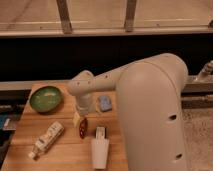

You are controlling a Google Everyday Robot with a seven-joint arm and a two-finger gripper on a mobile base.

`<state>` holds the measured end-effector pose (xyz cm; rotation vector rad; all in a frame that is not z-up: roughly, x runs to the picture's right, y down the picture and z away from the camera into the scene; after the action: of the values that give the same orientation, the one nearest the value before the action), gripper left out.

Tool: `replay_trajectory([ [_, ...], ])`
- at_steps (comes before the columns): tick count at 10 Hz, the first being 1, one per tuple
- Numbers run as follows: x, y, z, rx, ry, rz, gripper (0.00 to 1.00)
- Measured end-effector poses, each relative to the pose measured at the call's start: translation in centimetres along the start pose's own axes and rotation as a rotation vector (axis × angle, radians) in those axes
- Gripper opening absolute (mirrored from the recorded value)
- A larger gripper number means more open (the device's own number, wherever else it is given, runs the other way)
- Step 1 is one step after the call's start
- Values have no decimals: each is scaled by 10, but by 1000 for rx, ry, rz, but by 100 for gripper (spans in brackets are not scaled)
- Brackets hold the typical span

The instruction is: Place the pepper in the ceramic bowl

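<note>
The jaws of the gripper (78, 120) are spread. The gripper hangs low over the wooden desk (67, 152), to the right of the round green glazed ceramic bowl (46, 98) and nearer the camera. It sits right at the upper end of the small, slender dark red pepper (83, 127), and whether it touches the pepper I cannot tell. The pepper lies flat on the desk, well apart from the bowl and not in it.

The likeliest fault, as I judge it, is a poor grasp. The pepper looks glossy and narrow, so jaws closing off-centre could squirt it sideways or only nip its tip.

A small dark-and-white object (101, 132) and a white tapered cup (99, 153) stand further right of the bowl, just beside the pepper. A skidding pepper or a wide sweep of the arm could knock them.

The white labelled bottle (47, 139), nearer the camera than the bowl, lies close to the carry path. A low carry could also clip the bowl's rim. The blue pad (104, 103), right of the bowl, seems out of harm's way.
</note>
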<state>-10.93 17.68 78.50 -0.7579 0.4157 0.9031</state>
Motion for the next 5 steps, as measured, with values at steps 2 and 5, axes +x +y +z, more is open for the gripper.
replay_trajectory([
  [2, -12, 11, 12, 11, 13, -29, 80],
  [5, -22, 20, 27, 18, 31, -49, 80],
])
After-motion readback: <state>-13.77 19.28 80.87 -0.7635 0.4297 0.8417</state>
